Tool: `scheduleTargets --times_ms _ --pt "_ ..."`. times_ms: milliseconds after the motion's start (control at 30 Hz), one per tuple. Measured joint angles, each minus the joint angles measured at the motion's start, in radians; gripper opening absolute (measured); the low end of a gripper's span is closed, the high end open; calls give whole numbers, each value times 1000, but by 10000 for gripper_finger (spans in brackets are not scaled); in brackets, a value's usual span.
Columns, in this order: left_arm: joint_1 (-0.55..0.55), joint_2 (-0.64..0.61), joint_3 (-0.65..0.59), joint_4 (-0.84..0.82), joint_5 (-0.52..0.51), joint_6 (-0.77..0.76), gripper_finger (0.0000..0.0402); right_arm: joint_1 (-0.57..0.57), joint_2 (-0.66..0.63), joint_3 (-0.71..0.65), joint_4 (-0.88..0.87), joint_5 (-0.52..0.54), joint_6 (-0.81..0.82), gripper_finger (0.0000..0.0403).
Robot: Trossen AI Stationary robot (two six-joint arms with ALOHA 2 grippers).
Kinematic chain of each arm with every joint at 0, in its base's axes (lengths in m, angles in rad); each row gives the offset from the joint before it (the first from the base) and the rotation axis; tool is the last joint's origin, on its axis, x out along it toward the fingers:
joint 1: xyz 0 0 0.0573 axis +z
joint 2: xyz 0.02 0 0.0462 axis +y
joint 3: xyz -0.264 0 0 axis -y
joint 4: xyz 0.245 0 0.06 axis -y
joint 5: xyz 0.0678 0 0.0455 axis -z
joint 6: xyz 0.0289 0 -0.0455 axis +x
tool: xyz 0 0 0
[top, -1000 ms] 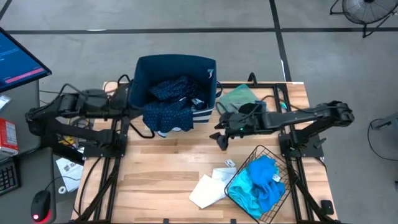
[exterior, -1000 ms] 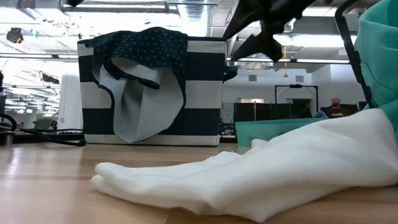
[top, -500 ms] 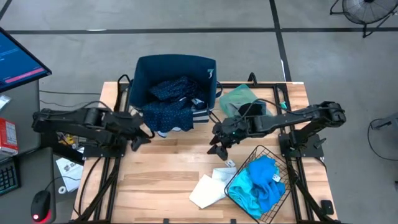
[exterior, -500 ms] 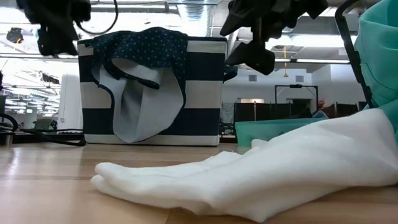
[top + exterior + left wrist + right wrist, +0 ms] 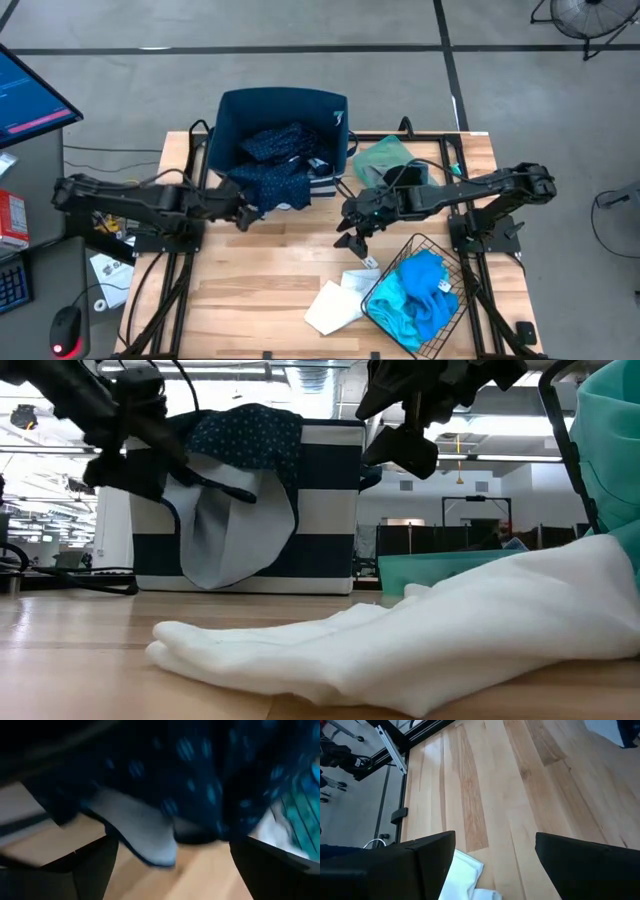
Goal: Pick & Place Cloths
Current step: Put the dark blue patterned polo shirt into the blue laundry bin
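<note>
Wooden table (image 5: 270,270) bare between both arms

Four cloths show: one dotted navy cloth (image 5: 270,180) draped over the bin's edge, one white cloth (image 5: 335,300) on the table, one turquoise cloth (image 5: 420,295), one blue cloth (image 5: 385,155). There is one striped bin (image 5: 280,110) and one wire basket (image 5: 425,245). Two arms, each with one gripper: left gripper (image 5: 243,213), right gripper (image 5: 352,232).
</note>
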Motion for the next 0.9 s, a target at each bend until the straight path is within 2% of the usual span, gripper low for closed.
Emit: scheduleTargets --times_ms 133,300,367,467,533,667,700,900 --pt "0 0 -69 117 -135 -9 355 -1 0 0 -3 2 0 270" --pt "0 0 -152 224 -273 -107 332 -12 0 0 -3 2 35 270" --pt "0 0 -180 294 -339 -117 310 -12 0 0 -3 2 35 270" --pt "1 0 -205 375 -391 -125 250 -12 0 0 -3 5 26 270" --pt "1 0 -205 424 -384 -135 191 -12 0 0 -3 5 26 270" --pt "0 0 -205 603 -268 -88 43 -12 0 0 18 5 28 270" --pt "-1 0 -205 658 -239 -65 23 -10 0 0 28 5 34 270" --pt "-43 0 -204 993 -167 -26 2 -10 0 0 46 5 36 270"
